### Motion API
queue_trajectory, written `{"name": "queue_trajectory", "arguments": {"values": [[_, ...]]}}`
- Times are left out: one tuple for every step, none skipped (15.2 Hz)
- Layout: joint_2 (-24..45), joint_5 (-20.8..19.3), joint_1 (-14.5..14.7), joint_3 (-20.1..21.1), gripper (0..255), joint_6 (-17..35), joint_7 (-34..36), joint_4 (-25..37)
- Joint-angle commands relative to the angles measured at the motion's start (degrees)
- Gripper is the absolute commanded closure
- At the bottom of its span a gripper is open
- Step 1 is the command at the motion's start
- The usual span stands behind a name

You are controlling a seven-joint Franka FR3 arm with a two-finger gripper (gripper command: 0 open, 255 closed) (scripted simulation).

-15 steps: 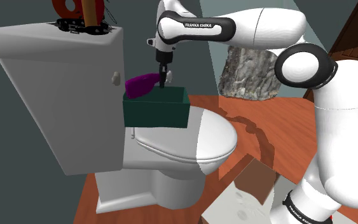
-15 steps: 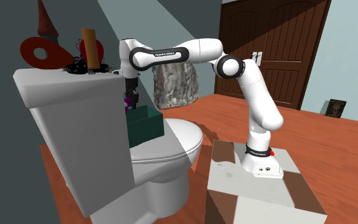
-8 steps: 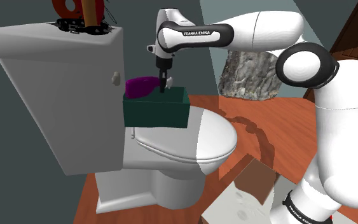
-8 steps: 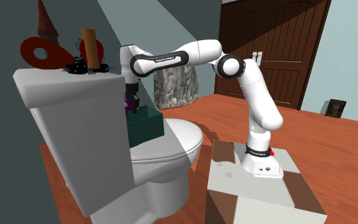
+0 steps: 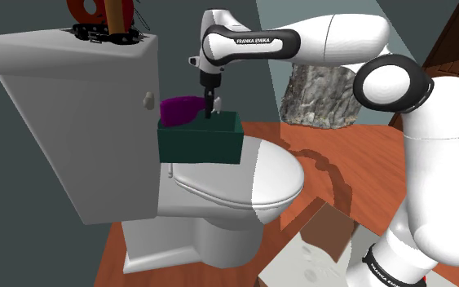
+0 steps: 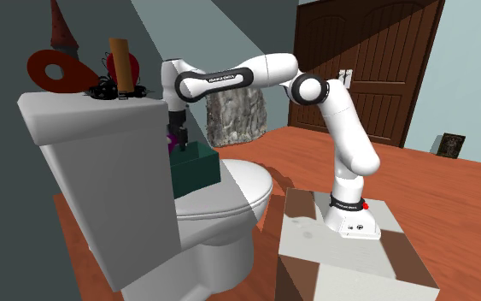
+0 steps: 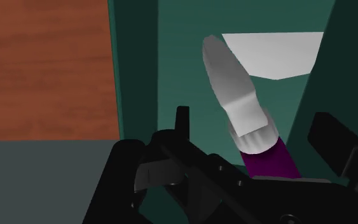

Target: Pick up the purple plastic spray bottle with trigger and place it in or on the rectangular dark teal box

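Orange-brown flooring surrounds a white toilet, and a dark teal box sits on its closed lid. The purple spray bottle rests in that box, its body rising over the box's rim and its pale grey trigger head also above the rim, by the gripper's fingers. Just above the box hangs the black gripper, fingers spread apart with the bottle's neck between them and a clear gap beside one finger.

I count one purple spray bottle, one dark teal box and one toilet. By the tank: one red ring, one brown cylinder, one dark red cone, one black tangle. One dark brown door, one grey rock. My one hand carries two fingers.
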Motion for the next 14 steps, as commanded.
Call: {"name": "queue_trajectory", "arguments": {"values": [[0.4,1.4,0.5,0.6,0,0.1,0.0,0.2],[0.3,1.4,0.4,0.5,0,-0.5,-0.2,0.7],[0.4,1.3,0.7,0.7,0,0.8,0.4,-0.5],[0.4,1.3,0.8,0.7,0,-1.1,0.3,1.3],[0.5,1.3,0.9,0.8,0,-3.0,0.3,3.4],[0.6,1.3,1.0,0.8,0,-5.1,0.2,5.6],[0.9,1.3,1.1,0.8,0,-6.7,0.2,7.5],[0.9,1.3,1.1,0.8,0,-6.7,0.1,7.5],[0.9,1.3,1.1,0.8,0,-6.7,0.2,7.5],[0.9,1.3,1.1,0.8,0,-6.7,0.2,7.5],[0.9,1.3,1.1,0.8,0,-6.7,0.1,7.5],[0.9,1.3,1.1,0.8,0,-6.7,0.1,7.5],[0.9,1.3,1.1,0.8,0,-6.7,0.1,7.5],[0.9,1.3,1.1,0.8,0,-6.7,0.1,7.5]]}}
